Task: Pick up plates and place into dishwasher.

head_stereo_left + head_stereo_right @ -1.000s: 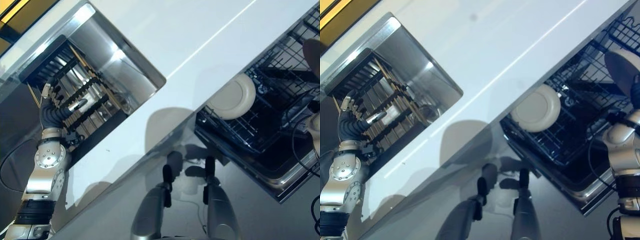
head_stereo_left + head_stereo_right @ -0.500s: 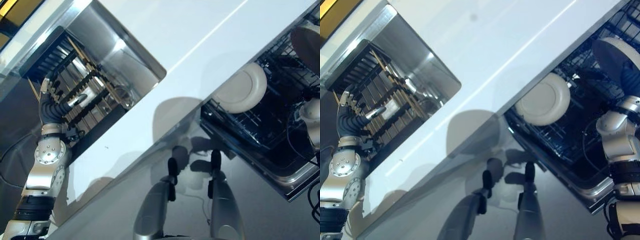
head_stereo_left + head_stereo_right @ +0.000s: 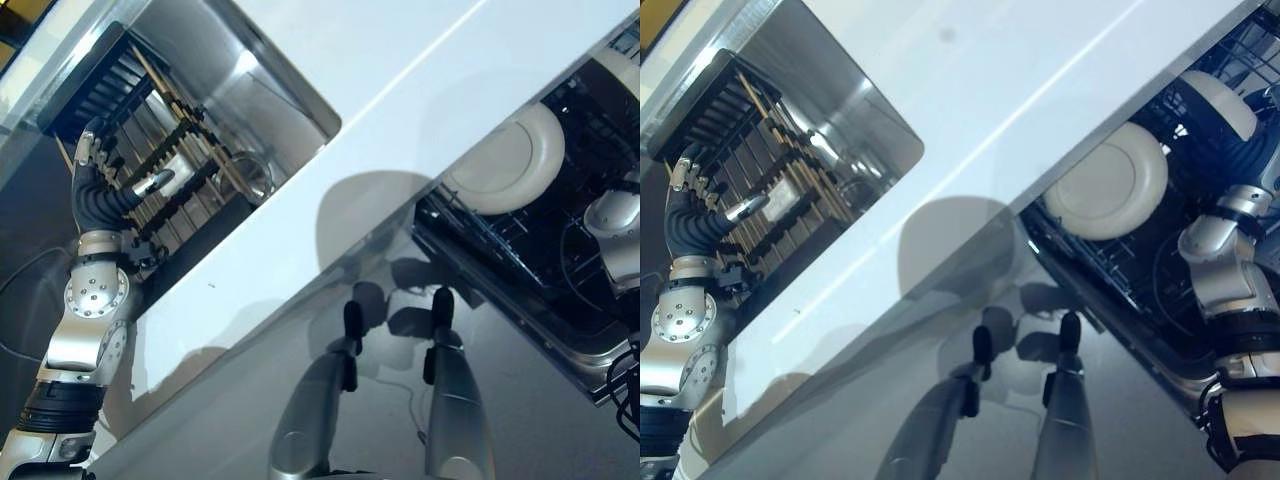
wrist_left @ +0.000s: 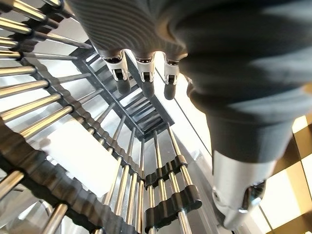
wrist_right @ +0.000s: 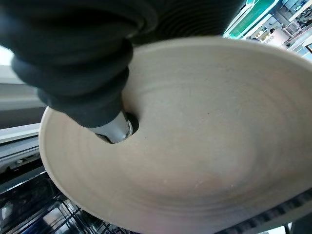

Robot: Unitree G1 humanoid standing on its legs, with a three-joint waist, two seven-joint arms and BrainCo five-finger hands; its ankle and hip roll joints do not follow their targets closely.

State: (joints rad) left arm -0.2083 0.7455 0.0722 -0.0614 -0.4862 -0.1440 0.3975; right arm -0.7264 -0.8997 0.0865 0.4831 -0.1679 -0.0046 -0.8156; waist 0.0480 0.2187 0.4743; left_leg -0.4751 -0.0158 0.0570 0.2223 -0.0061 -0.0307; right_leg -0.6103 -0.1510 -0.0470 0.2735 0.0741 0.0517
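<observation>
My right hand (image 5: pixel 116 127) is shut on a beige plate (image 5: pixel 204 136), its thumb pressed on the plate's face. The eye views show that plate (image 3: pixel 1225 98) held over the open dishwasher's dark wire rack (image 3: pixel 1110 265), at the far right. A second beige plate (image 3: pixel 505 160) lies nearly flat in the rack, just under the counter's edge. My left hand (image 3: pixel 92 190) is open inside the sink, its straight fingers (image 4: pixel 145 73) hovering over a black dish rack with metal bars (image 3: pixel 165 175). It holds nothing.
A white counter (image 3: pixel 400 60) runs diagonally between the steel sink (image 3: pixel 270 110) and the dishwasher. The dishwasher's pulled-out rack juts into the floor space at the lower right.
The camera has shifted. My right hand has brought the held plate closer to the plate lying in the rack. The left hand stays over the sink's rack.
</observation>
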